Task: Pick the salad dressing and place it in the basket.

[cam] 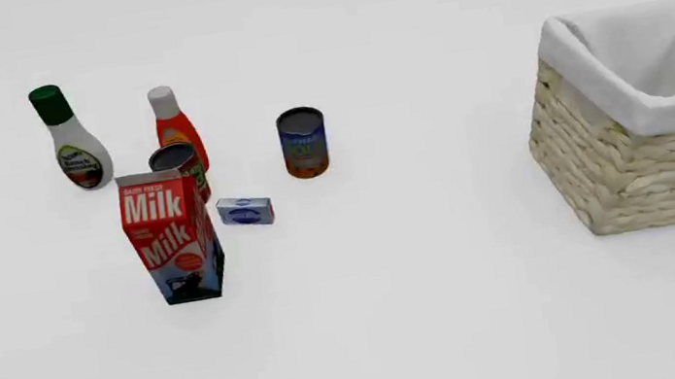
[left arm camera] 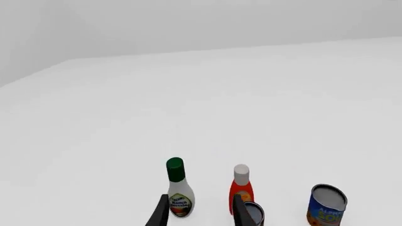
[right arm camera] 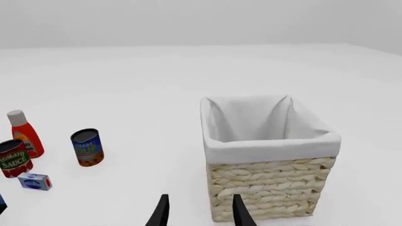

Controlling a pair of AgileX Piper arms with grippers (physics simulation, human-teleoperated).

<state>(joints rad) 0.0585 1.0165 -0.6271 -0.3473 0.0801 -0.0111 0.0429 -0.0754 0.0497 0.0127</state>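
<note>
On the desk (cam: 458, 311), the salad dressing (cam: 72, 139) stood far left, with the ketchup bottle (cam: 176, 125) just to its right. A tomato sauce can (cam: 177, 162) sat directly before the ketchup, the milk carton (cam: 170, 236) nearer still. A small box (cam: 243, 211) lay right of the carton, a soup can (cam: 303, 142) behind it. The basket (cam: 628, 166) stood well apart at right.

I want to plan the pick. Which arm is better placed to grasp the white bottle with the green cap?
Left. The left gripper is open and looks toward the white pear-shaped bottle with a dark green cap, at the table's left. The right gripper faces the woven wicker basket, far right.
</note>
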